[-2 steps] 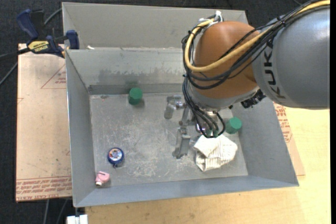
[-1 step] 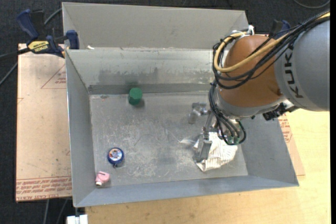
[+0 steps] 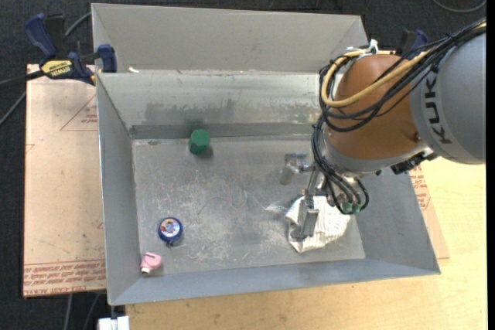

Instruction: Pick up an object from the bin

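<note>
My gripper (image 3: 308,220) hangs below the orange wrist cover at the bin's right side. It is down on a white crumpled piece (image 3: 323,232), paper or cloth by its look, that lies near the front right of the bin floor. The gripper's tip overlaps the left part of that piece. Part of the white piece is hidden under the gripper and the cables.
A small green cylinder (image 3: 199,141) stands near the back wall, left of centre. A blue round cap-like thing (image 3: 170,229) and a small pink thing (image 3: 151,263) lie in the front left corner. The arm covers the bin's right back area.
</note>
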Action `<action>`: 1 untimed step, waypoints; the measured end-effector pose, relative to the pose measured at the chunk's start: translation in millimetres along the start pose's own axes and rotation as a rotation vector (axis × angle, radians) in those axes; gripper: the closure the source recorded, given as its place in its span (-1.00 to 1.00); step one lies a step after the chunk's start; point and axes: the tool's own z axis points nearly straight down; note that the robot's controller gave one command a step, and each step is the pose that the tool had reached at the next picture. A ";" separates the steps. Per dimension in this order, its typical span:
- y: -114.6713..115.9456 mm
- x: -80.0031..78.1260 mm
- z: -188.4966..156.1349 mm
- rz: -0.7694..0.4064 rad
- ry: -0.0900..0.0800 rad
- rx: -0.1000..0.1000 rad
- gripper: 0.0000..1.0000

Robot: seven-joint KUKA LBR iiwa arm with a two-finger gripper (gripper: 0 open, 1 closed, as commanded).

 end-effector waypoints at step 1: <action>-29.1 10.5 42.5 -0.165 0.004 -0.001 -1.00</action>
